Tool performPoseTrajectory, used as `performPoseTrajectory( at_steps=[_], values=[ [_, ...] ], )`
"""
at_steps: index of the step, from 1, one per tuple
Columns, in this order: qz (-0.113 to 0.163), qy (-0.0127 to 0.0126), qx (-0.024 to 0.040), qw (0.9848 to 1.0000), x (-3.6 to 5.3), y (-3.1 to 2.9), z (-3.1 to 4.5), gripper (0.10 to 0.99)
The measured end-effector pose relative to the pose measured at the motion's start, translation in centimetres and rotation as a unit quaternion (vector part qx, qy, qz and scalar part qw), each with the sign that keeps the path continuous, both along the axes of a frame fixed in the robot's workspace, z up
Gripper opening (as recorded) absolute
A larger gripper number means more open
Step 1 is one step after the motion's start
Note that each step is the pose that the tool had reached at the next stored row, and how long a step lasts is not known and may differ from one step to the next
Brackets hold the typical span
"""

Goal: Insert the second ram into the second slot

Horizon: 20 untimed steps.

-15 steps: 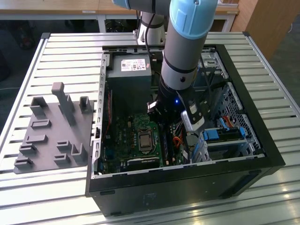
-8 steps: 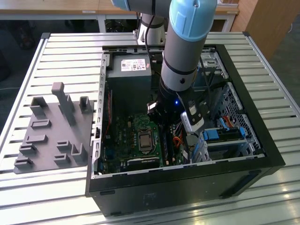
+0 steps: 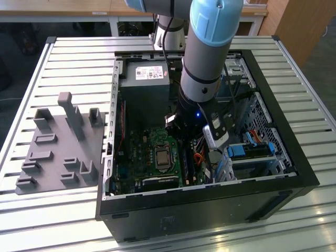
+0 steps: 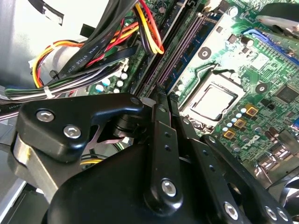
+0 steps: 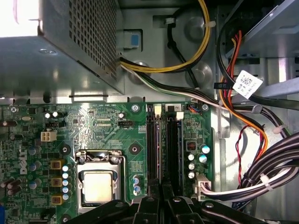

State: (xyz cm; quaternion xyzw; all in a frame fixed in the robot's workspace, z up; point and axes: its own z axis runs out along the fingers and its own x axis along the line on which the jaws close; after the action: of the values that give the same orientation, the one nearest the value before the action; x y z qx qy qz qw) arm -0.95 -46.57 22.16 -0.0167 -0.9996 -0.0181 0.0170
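Motherboard under gripper, slots

The computer case is lying open on the table, with the fixture plate sitting beside it at the exterior view's left.

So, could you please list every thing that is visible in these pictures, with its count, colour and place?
Table: one, silver slats, under everything.
Computer case: one, black, open, on the table.
Holder plate: one, grey, at the exterior view's left of the case.
Power supply: one, grey, inside the case.
Motherboard: one, green, on the case floor.
Processor: one, silver, on the motherboard.
Memory slots: several, black, beside the processor.
Cable bundle: many, black, red, yellow, orange, inside the case.
Arm: one, grey and light blue, reaching into the case.
Pincer: one, black, above the memory slots.
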Motion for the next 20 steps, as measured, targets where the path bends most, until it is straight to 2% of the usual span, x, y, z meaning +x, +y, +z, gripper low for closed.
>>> performPoseTrajectory(
  at_steps=[13,20],
  values=[
    [0.004,0.0004,-0.0001,1.0000,0.06,0.18,-0.09,0.137],
    [0.004,0.0020,-0.0003,1.0000,0.05,0.18,-0.24,0.137]
  ],
)
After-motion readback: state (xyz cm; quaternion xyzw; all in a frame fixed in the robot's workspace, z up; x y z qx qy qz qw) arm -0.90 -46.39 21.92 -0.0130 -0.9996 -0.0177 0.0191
